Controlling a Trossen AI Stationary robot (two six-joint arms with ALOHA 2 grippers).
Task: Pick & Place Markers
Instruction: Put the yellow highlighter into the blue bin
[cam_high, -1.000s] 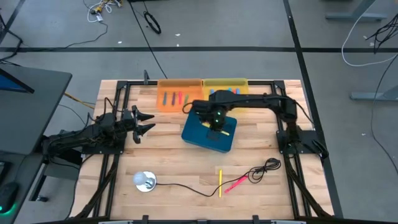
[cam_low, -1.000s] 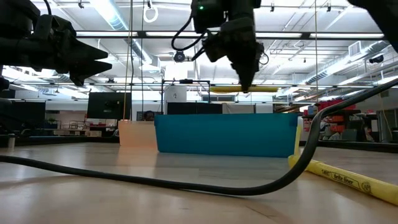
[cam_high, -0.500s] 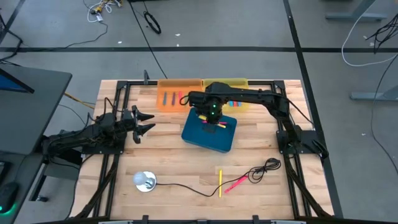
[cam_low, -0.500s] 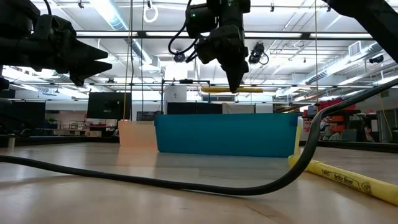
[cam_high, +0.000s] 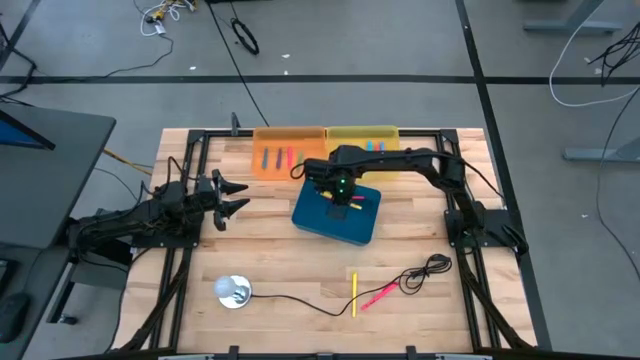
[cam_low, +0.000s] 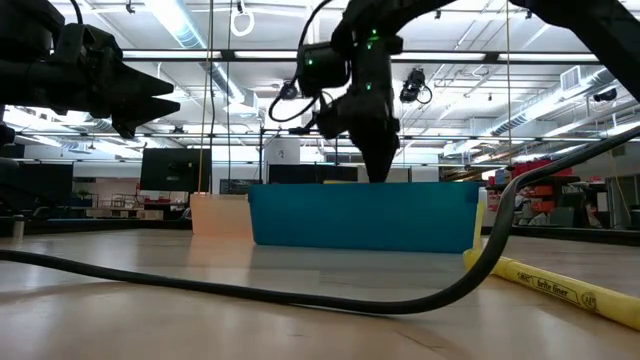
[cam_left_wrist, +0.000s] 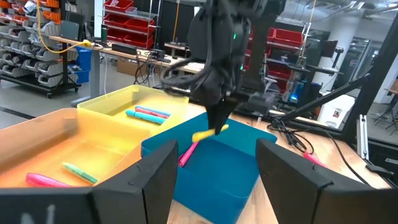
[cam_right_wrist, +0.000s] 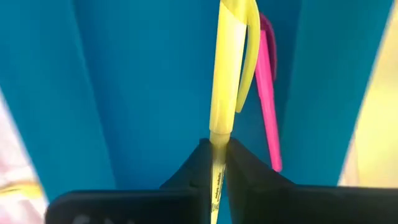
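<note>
- One yellow marker (cam_right_wrist: 227, 68) is pinched between the shut fingers of the right gripper (cam_high: 343, 196), which has dropped from above the blue bin (cam_high: 312, 222) until its tips sit at the rim in the low view; a second ago the marker hung clear above the bin.
- Judgement: this is the lowering step of a placement; release into the blue bin looks like the next move.
- Right wrist view: the held marker lies roughly level over the bin, and one pink marker (cam_right_wrist: 266, 93) already lies inside, just beside it.
- Left gripper (cam_high: 228, 196) waits near the table's left edge, fingers spread, holding nothing, unchanged over the last second.
- Count, bins: three: orange (cam_high: 262, 135), yellow (cam_high: 352, 131), blue.
- Count, orange bin: about four markers in the high view (blue, purple, pink and green tones); exact number hard to tell.
- Count, yellow bin: at least two, blue and pink, in the left wrist view (cam_left_wrist: 148, 113).
- Count, loose on table: two, one yellow (cam_high: 354, 293) and one pink (cam_high: 377, 295), close together near the front edge beside a black cable (cam_high: 300, 300).
- Judgement: two loose markers remain to collect after this one.
</note>
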